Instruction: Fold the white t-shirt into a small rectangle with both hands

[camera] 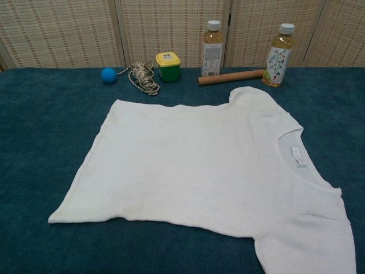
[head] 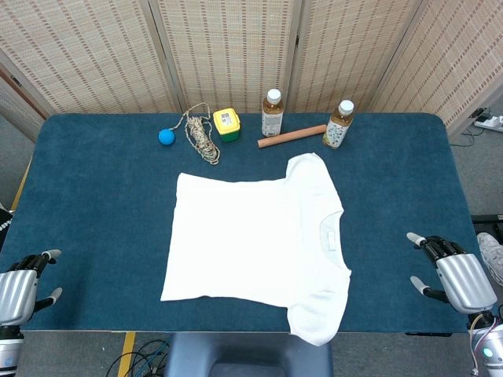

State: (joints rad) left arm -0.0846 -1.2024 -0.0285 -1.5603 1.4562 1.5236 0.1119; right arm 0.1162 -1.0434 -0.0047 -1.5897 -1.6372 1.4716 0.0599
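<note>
Left hand: the left hand (head: 20, 287) sits at the lower left of the head view, off the table's near corner, fingers spread apart and holding nothing; the chest view does not show it.
Blue ball: the blue ball (head: 166, 136) lies at upper left of centre, just beside the coiled rope (head: 202, 135).
Yellow box: the yellow box (head: 227, 124) stands right of the rope, along the far edge of the table (head: 94, 188).
T-shirt: the white t-shirt (head: 255, 243) lies flat and unfolded in the middle of the frame, collar toward the right, hem toward the left, the near sleeve hanging over the table's front edge.
Bottles and tube: two bottles (head: 272, 112) and a cardboard tube (head: 291, 136) sit just beyond the far sleeve, at upper centre.
Right hand: the right hand (head: 454, 276) is at the lower right, fingers apart, empty, well apart from the shirt.
Risk, far side: I judge that lifting the far sleeve could sweep the tube or tip a bottle, since they stand near it.
Risk, near side: the overhanging sleeve may drag the cloth off the edge if only one side is pulled.
Risk, grip: thin fabric on a soft cover may slip from the fingers or bunch, leaving a skewed fold.
</note>
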